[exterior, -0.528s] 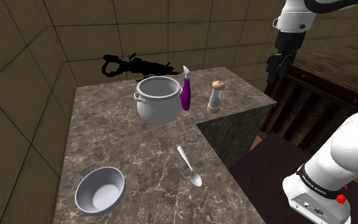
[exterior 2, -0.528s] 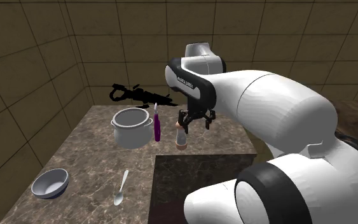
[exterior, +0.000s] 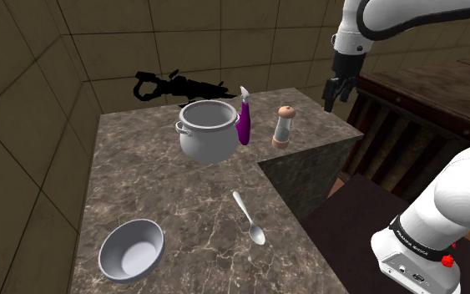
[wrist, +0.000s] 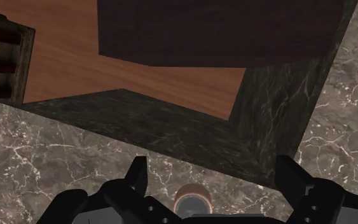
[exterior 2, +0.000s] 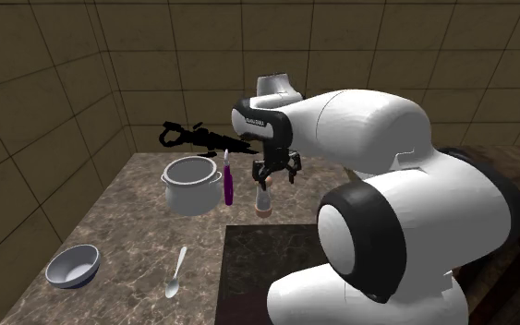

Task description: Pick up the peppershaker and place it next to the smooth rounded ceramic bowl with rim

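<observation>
My gripper [wrist: 213,167] hangs over the far corner of the marbled countertop [exterior: 166,192], fingers spread wide and clasping nothing, and looking down along them I see the brown cap of the pepper shaker [wrist: 193,196] below, in the gap between them. The shaker stands upright near the counter's edge, close to a purple utensil [exterior: 244,117] with a white tip that stands just beside a grey pot [exterior: 208,131]. The grey bowl [exterior: 131,249] sits well apart at the counter's near end in the shoulder view, with a spoon [exterior: 249,218] lying between it and the shaker.
</observation>
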`<state>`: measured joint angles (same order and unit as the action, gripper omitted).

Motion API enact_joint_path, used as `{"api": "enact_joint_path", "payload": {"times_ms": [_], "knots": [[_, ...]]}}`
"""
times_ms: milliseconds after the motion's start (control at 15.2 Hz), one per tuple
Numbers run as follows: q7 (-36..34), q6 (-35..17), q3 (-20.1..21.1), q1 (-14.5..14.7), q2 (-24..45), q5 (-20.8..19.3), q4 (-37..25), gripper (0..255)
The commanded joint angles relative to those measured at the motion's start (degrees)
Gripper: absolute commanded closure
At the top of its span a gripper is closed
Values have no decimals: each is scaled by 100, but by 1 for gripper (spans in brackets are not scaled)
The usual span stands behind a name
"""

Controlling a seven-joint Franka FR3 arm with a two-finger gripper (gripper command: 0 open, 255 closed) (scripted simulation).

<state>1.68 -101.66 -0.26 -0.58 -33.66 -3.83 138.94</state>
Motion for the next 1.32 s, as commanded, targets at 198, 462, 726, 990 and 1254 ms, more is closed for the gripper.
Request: {"api": "enact_joint_path", "payload": {"times_ms": [198,462,726,990,1254], "knots": [[-99,-922,97,-21,940,-219,-252,0],[-225,-1530,175,-51,1753,-443,-626,0],[-387,-2016,242,-78,2575,-717,-1122,0],[-431,-2298,228,-98,2787,-792,-1073,0],[-461,-2602,203,-125,2943,-845,-927,0]]}}
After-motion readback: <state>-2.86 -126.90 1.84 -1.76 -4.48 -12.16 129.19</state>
